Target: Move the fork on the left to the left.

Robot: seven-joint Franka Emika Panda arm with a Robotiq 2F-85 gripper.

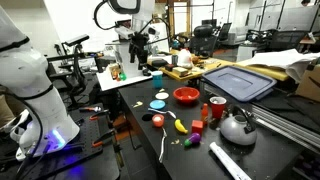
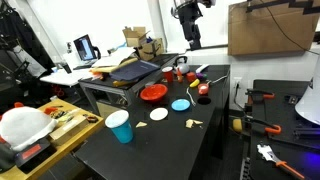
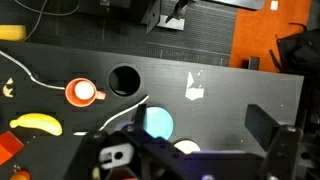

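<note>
- Plainly, we take the task's fork (image 3: 42, 76) to be the thin white one in the upper left of the wrist view, lying flat on the black table (image 3: 230, 60).
- Its long axis runs on a diagonal there, from the upper left down to the lower right, with a slight curve along it. The lower end stops just short of the red cup (image 3: 83, 93). We cannot tell which end carries the tines.
- In an exterior view the same fork (image 1: 163, 148) shows as a pale curved line near the lower edge of the tabletop, below the banana (image 1: 181, 126).
- We count two forks in the wrist view. The second fork (image 3: 125, 112) is also white and slim. It slants the other way, from the lower left up to the right, between the red cup and the blue disc (image 3: 157, 123).
- We count one each of the rest in the wrist view: banana, red cup, black hole in the tabletop (image 3: 124, 79), blue disc and white disc (image 3: 187, 148).
- The task's fork looks like a narrow white strip, too small to show any detail.
- The gripper (image 1: 141, 58) hangs high over the far end of the table, well apart from both forks. Its dark fingers show spread apart at the bottom of the wrist view, with nothing held between them.
</note>
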